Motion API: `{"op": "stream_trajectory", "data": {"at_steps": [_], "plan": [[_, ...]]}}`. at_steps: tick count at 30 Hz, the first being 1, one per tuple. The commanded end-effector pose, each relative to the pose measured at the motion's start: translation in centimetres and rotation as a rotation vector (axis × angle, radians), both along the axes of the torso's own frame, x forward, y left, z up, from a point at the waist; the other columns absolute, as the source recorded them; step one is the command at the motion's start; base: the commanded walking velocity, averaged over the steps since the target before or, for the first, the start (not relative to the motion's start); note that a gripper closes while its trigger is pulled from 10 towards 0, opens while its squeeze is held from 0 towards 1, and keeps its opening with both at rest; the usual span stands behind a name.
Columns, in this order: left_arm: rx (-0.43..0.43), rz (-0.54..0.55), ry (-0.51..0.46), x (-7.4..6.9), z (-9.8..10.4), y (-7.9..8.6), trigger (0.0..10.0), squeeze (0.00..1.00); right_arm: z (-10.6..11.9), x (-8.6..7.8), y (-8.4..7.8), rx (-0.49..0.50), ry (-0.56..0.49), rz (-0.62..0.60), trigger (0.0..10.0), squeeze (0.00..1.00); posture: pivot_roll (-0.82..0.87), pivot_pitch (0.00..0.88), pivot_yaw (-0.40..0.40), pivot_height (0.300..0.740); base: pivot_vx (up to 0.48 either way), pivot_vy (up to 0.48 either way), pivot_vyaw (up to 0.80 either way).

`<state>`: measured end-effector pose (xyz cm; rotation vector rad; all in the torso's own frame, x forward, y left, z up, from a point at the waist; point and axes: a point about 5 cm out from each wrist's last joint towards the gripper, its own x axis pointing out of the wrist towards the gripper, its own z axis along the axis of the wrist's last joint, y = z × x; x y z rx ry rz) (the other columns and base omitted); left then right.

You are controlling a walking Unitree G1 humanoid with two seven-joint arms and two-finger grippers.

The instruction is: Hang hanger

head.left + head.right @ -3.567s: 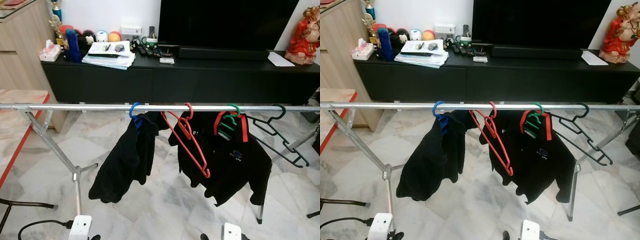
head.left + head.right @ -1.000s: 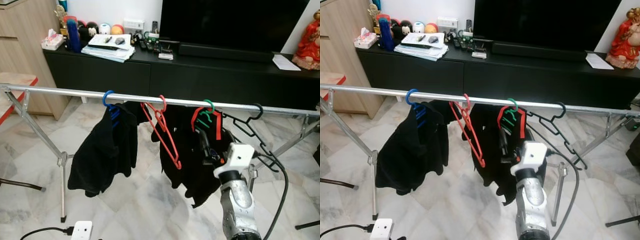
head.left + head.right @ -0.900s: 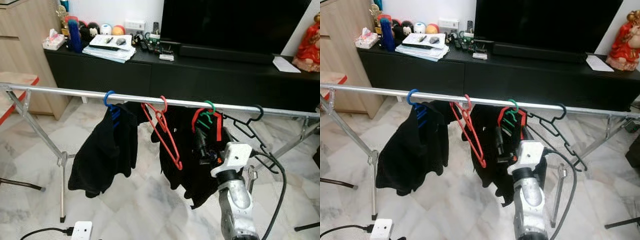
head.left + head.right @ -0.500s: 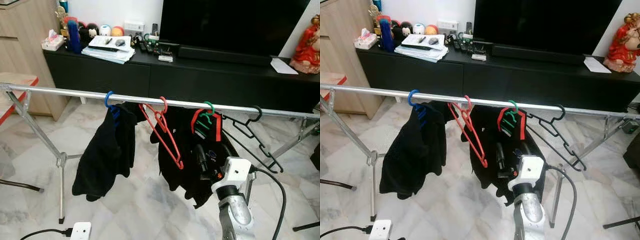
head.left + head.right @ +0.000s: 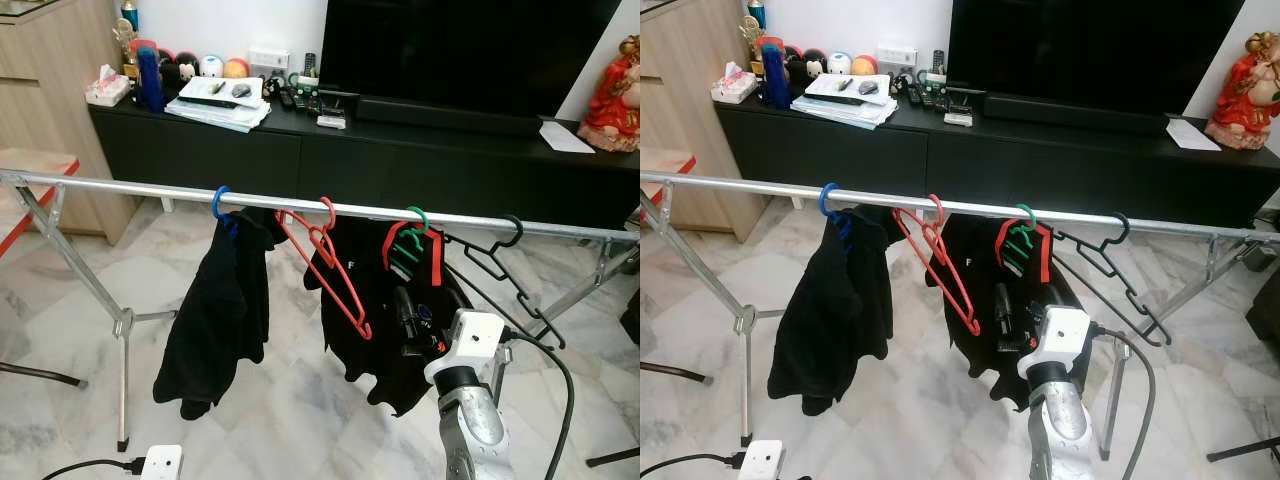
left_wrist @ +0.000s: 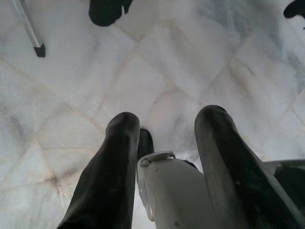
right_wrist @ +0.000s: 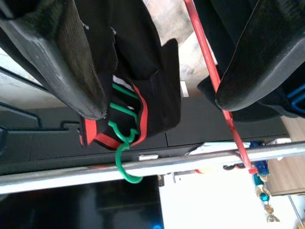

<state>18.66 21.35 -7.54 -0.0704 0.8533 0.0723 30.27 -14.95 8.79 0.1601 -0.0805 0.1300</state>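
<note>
My right fingers [image 5: 403, 318] are raised in front of the long silver metal drying rail [image 5: 130, 187], spread apart and pinching nothing; in the right wrist view they straddle open air with the hanging clothes beyond them. My left fingers [image 6: 167, 157] hang idle, spread apart, pointing at the pale marble floor [image 6: 157, 62].

Four hangers sit hooked on the rail. The blue plastic hanger [image 5: 220, 205], at about 10 o'clock from my right fingers, carries a black garment [image 5: 215, 300]. The empty red plastic hanger [image 5: 330, 265] hangs tilted at about 11 o'clock. The green plastic hanger [image 5: 408, 240] is at 12 o'clock, inside a black shirt with red collar trim [image 5: 385, 330], its hook over the rail as the right wrist view shows [image 7: 125, 157]. The empty black plastic hanger [image 5: 500, 270] is at about 1 o'clock, also hooked on and tilted.

Progress, judged: the hanging looks only just begun, since every hanger in view was on the rail before my right arm rose and I carry nothing. The green hanger with the shirt is the closest to my fingers, so likely the task's thing. What seems left is reaching the green hanger, taking hold of it and hanging it; cannot tell if another hanger is waiting elsewhere.
</note>
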Motion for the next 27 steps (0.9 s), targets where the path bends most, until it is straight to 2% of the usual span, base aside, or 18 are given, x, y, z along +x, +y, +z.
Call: {"op": "stream_trajectory", "data": {"at_steps": [1, 17, 27], "plan": [[-0.012, 0.011, 0.018, -0.38, -0.22, -0.01, 10.0, 0.0, 0.71, 0.22, -0.07, -0.003, -0.02, 0.0, 10.0, 0.0, -0.01, 0.063, -0.089, 0.74, 0.27, 0.0, 0.0], [-0.015, 0.015, 0.02, -0.43, -0.26, -0.06, 10.0, 0.0, 0.95, 0.49, -0.31, -0.009, -0.014, -0.008, 10.0, 0.0, -0.01, 0.075, -0.096, 0.74, 0.281, 0.0, 0.0], [-0.018, 0.016, 0.019, -0.53, -0.31, -0.09, 10.0, 0.0, 0.74, -0.12, -0.55, -0.026, -0.006, -0.008, 10.0, 0.0, -0.01, 0.087, -0.096, 0.74, 0.0, 0.0, 0.0]]}}
